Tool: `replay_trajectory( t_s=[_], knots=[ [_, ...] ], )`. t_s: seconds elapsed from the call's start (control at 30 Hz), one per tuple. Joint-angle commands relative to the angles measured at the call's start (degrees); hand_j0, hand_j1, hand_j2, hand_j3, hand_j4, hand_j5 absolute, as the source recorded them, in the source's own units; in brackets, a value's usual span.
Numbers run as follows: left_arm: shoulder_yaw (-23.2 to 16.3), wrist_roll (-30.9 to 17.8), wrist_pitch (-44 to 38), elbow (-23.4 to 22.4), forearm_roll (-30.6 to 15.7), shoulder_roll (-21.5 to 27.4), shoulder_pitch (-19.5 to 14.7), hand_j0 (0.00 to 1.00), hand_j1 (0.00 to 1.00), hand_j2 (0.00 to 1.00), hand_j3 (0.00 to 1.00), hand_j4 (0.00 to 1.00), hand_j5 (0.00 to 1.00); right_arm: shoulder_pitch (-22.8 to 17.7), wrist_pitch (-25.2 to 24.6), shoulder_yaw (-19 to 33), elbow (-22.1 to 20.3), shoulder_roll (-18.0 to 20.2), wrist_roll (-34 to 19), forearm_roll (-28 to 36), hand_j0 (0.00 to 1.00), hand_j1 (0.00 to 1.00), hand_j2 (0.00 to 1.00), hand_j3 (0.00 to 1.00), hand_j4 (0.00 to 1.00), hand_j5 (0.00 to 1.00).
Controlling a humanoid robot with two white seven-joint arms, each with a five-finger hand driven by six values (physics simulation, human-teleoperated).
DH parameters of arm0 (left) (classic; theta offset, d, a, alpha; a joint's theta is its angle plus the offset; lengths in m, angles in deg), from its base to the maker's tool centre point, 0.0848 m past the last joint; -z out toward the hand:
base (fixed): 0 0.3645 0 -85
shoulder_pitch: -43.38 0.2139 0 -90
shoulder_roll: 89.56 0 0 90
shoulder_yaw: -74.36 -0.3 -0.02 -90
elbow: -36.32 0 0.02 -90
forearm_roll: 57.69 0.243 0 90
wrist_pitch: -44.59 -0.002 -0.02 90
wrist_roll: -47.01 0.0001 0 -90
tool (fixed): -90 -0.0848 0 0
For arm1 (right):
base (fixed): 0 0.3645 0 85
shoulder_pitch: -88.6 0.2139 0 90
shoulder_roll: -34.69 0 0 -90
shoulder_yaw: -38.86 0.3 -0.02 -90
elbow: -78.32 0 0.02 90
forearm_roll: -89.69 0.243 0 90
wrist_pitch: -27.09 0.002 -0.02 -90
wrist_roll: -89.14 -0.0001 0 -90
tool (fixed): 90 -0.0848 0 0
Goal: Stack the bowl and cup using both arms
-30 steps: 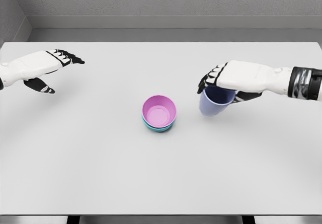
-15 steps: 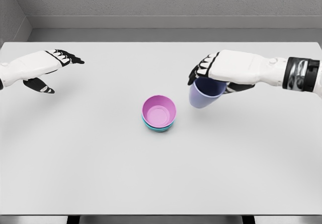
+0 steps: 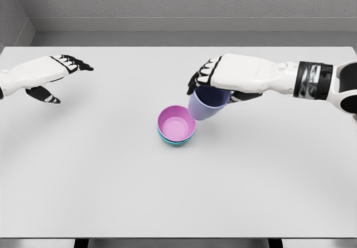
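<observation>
A pink bowl (image 3: 176, 125) sits nested in a teal bowl (image 3: 177, 143) at the middle of the white table (image 3: 178, 192). My right hand (image 3: 215, 83) is shut on the rim of a lavender cup (image 3: 204, 105), which hangs tilted in the air just above and right of the bowls, its base close to the pink bowl's right rim. My left hand (image 3: 58, 75) hovers open over the table's far left, holding nothing.
The table's far edge meets a grey wall (image 3: 178, 3) behind. Nothing else stands on the table besides the bowls.
My right hand has carried the lavender cup leftward and slightly up, from right of the bowls to just beside the pink bowl's rim. The left hand has not moved.
</observation>
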Motion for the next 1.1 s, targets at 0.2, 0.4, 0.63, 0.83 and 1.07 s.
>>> replay_trajectory(
  t_s=[0.2, 0.4, 0.63, 0.83, 1.07],
  knots=[
    [0.14, -0.06, -0.1, 0.1, -0.6, 0.67, 0.09, 1.0, 1.0, 1.0, 1.0, 1.0, 1.0, 0.44, -0.72, -2.07, -0.01, -3.06, 0.03, 0.2, 0.64, 0.64, 0.64, 0.64, 0.64, 0.64],
    [0.93, -0.06, -0.1, 0.01, -0.33, 0.5, 0.44, 1.0, 1.0, 1.0, 1.0, 1.0, 1.0, 0.88, -0.99, -3.3, 0.34, -3.67, 0.03, -0.24, 0.64, 0.64, 0.64, 0.64, 0.64, 0.64],
    [1.81, -0.06, -0.1, 0.1, -0.42, 0.58, 0.97, 1.0, 1.0, 1.0, 1.0, 1.0, 1.0, 0.88, -0.99, -4.53, 1.66, -4.03, 0.03, -0.59, 0.64, 0.64, 0.64, 0.64, 0.64, 0.64],
    [2.68, -0.06, -0.1, 0.01, -0.42, 0.76, 1.41, 1.0, 1.0, 1.0, 1.0, 1.0, 1.0, 0.97, -1.07, -5.32, 1.75, -5.17, 0.03, -0.68, 0.64, 0.64, 0.64, 0.64, 0.64, 0.64],
    [4.71, -1.2, -0.1, 0.27, -0.68, 0.67, 2.64, 1.0, 1.0, 1.0, 1.0, 1.0, 1.0, 1.41, -1.07, -5.93, 3.33, -6.05, 0.03, -0.68, 0.64, 0.64, 0.64, 0.64, 0.64, 0.64]
  ],
)
